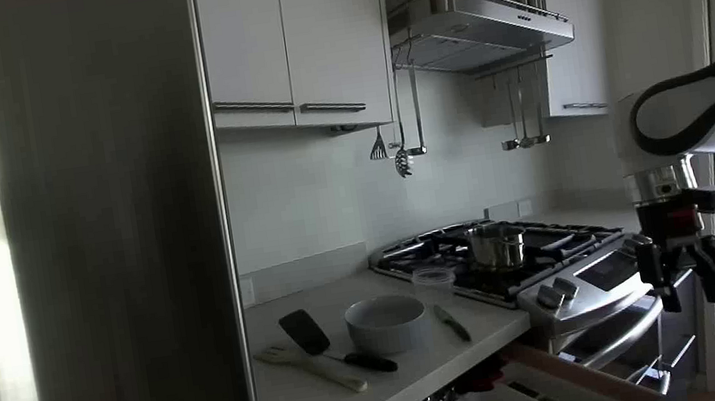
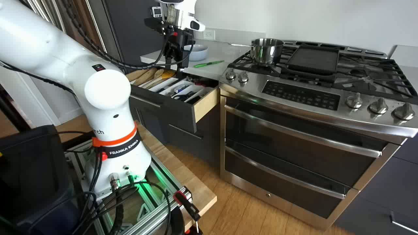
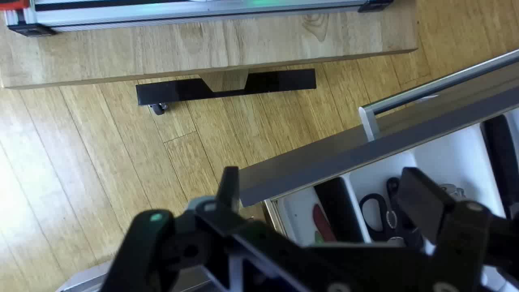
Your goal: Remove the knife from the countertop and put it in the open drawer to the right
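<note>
Hovering with jaws wide apart, gripper [image 1: 691, 295] well away from the knife [image 1: 452, 323]

on my feeds i see a green knife [image 2: 209, 63] beside the pale bowl [image 2: 199, 54], a whitish-grey countertop [image 2: 221, 51] under that bowl, and below it a dark grey drawer [image 2: 174, 109] with white trays [image 3: 448, 156]; my gripper [image 3: 319, 173] is black, the floor [image 3: 202, 162] honey-brown and plank-striped.
</note>
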`<state>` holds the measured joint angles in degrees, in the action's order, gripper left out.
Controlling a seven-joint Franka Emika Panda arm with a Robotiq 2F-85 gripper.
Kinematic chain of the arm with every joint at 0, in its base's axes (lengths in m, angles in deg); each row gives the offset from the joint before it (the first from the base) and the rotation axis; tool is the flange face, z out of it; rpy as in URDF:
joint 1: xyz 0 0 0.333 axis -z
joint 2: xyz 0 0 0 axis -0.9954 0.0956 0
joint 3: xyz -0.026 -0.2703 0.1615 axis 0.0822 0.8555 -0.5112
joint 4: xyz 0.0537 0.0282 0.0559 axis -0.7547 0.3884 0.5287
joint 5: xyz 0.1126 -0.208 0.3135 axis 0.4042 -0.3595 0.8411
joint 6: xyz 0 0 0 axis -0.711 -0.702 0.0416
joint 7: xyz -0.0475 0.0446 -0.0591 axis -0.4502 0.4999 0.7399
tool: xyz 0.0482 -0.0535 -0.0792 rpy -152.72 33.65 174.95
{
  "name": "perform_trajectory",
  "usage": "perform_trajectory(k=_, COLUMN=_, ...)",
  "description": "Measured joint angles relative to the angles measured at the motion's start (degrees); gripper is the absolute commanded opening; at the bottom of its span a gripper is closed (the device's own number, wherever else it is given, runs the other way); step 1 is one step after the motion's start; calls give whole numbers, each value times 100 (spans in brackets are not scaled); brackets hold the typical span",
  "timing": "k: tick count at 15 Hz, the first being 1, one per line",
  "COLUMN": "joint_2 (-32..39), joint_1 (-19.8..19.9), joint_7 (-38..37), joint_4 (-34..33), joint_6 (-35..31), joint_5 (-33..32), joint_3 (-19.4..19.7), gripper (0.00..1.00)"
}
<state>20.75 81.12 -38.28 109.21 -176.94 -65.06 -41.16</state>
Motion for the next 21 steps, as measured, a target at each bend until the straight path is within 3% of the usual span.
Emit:
perform_trajectory(k=13, joint_2=20, joint_1=-2, joint_7=6, joint_4=-16, joint_6=-23, joint_5=0, joint_3=-26, gripper=100)
perform_trajectory(k=17, joint_2=503, joint_1=-127, joint_7=-235, joint_4=-454, joint_6=-458, joint_5=22, joint_3=-503, gripper=100)
perform_trajectory(k=21, joint_2=1427, joint_1=-176, joint_7=-1028, joint_4=-1217, joint_6=-1177, joint_5=-12, joint_3=-1015, gripper=100)
